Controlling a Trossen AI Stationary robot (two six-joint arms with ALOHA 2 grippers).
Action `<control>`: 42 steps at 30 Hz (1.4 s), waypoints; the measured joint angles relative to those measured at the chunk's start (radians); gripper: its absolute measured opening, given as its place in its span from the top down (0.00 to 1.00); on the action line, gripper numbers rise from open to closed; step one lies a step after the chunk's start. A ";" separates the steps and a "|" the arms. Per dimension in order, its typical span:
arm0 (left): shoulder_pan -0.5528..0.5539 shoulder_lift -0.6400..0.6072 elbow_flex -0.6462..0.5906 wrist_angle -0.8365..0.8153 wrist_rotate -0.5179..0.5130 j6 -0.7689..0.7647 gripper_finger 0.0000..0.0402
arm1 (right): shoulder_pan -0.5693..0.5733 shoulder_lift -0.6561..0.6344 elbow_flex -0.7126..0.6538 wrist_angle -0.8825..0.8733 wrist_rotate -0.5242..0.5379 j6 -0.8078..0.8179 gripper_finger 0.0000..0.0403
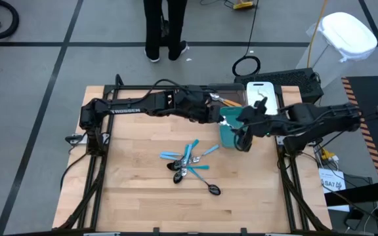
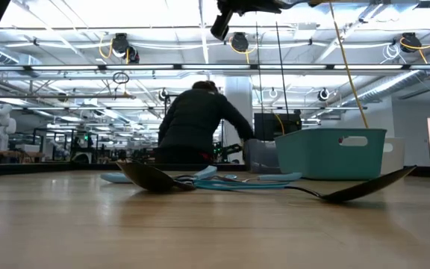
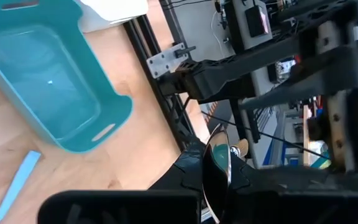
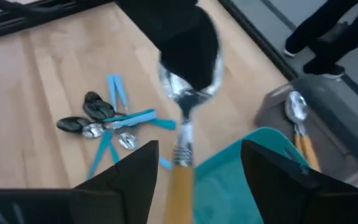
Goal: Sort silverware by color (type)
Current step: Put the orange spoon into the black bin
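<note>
An orange-handled spoon (image 4: 188, 93) with a silver head is in the air beside the teal bin (image 1: 227, 134). My left gripper (image 1: 214, 99), reaching in from the table's left, is shut on it. My right gripper (image 4: 199, 148) is open. Its fingers stand apart on either side of the orange handle (image 4: 179, 186) without touching it. The remaining silverware (image 1: 189, 164), light-blue-handled pieces and black spoons, lies in a loose pile on the table's middle. Another orange-handled spoon (image 4: 297, 118) lies in the gray bin (image 4: 334, 124). My left gripper pinches the spoon's silver bowl (image 4: 185, 87) between its two fingers, which cover the bowl's outer half. The fingers come slanting down from the table's left. The spoon is lifted clear of the table, and its orange handle (image 1: 229, 101) sticks out toward my right gripper.
A white bin (image 1: 262, 95) stands at the far edge behind the teal bin. One black spoon's head sticks out from the pile toward the table's front right. A person (image 1: 165, 29) stands beyond the far edge. Bare wood lies left and right of the pile.
</note>
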 joint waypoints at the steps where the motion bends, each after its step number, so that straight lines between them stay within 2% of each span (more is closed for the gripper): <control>1: 0.004 0.000 0.000 -0.002 0.002 -0.002 0.99 | 0.007 -0.006 0.005 -0.012 0.015 0.000 0.45; 10: 0.078 -0.025 0.000 -0.007 0.018 -0.030 0.99 | 0.067 -0.025 0.037 -0.098 0.124 -0.036 0.44; 18: 0.130 -0.039 0.000 -0.018 0.087 -0.014 0.99 | 0.099 -0.024 0.037 -0.154 0.250 -0.029 0.44; 24: 0.144 -0.041 0.000 -0.017 0.139 -0.028 0.99 | 0.103 -0.027 0.037 -0.158 0.254 -0.102 0.44; 33: 0.180 -0.051 -0.001 0.041 0.134 -0.068 0.99 | 0.103 -0.024 0.037 -0.179 0.272 -0.034 0.45; 42: 0.190 -0.051 -0.001 0.054 0.172 -0.070 0.99 | 0.103 -0.022 0.037 -0.183 0.353 -0.031 0.53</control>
